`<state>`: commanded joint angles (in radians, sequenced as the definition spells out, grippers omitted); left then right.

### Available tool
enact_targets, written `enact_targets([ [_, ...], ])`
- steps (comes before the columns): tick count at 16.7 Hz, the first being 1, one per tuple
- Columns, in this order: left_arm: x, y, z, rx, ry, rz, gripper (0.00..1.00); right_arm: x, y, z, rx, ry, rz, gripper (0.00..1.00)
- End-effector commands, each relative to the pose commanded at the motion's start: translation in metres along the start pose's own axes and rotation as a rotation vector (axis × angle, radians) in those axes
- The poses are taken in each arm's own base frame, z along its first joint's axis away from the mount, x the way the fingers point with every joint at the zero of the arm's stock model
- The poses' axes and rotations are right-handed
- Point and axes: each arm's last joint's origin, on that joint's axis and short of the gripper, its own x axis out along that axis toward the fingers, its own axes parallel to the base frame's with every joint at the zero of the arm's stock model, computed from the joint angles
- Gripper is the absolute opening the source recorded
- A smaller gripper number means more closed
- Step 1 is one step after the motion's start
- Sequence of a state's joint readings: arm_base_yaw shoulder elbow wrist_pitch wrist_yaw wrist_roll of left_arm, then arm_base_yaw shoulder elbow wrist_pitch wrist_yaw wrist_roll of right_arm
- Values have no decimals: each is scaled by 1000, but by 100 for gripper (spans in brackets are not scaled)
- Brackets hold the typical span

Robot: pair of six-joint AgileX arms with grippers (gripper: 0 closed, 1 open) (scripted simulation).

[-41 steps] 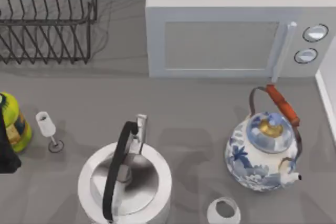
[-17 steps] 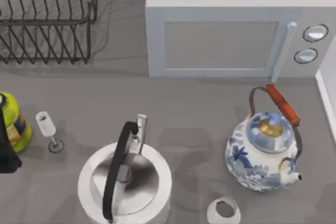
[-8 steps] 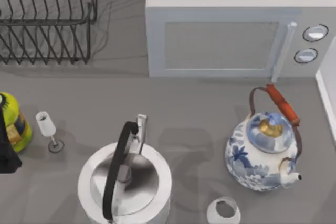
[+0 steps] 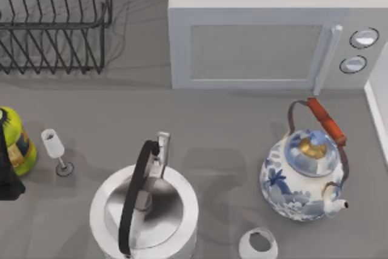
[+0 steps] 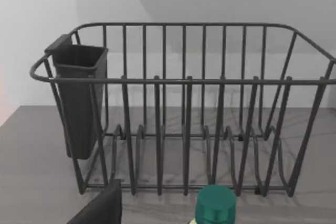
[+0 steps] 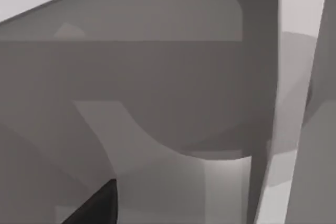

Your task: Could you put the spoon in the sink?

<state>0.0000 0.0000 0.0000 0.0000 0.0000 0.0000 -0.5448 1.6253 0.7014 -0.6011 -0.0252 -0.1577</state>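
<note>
1. Nothing on the desk [image 4: 230, 125] has shifted since the earlier top views; every object lies where it lay, and the dark bulk of the left arm [image 4: 7, 177] sits at the same spot on the top view's left edge.
2. That arm is just beside a yellow-green bottle [image 4: 15, 144], with a small wine glass [image 4: 54, 147] standing upright near them.
3. At the near edge a steel kettle [image 4: 145, 210] stands with its black handle arched over the lid. To its right are a white cup [image 4: 259, 244] and a blue-and-white teapot [image 4: 303, 180] with a red-wrapped handle.
4. Along the back, a wire dish rack [image 4: 54, 22] is on the left and a grey microwave [image 4: 254, 47] on the right, door closed.
5. From the left wrist view, the rack faces the camera with a dark cutlery holder [image 5: 79, 98] hung on one end, and the bottle's green cap [image 5: 216, 203] is just in front of it.
6. A dark sliver of the left end effector [image 5: 102, 209] pokes into that view; I cannot tell how far open it is or whether it has hold of anything.
7. The right wrist view is close on smooth grey curved surfaces, possibly a basin wall, with a dark sliver of the right end effector [image 6: 94, 205] at the edge; its state cannot be told either.
8. Where the spoon lies, I cannot tell.
</note>
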Motion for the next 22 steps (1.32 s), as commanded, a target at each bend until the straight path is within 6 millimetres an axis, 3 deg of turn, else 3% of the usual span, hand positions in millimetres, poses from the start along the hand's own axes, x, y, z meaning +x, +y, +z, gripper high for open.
enact_targets([
  [6,0,0,0,0,0,0,100,10,0,-2,0,5,1,100],
  [19,0,0,0,0,0,0,100,10,0,-2,0,5,1,2],
  [22,0,0,0,0,0,0,100,10,0,-2,0,5,1,0],
])
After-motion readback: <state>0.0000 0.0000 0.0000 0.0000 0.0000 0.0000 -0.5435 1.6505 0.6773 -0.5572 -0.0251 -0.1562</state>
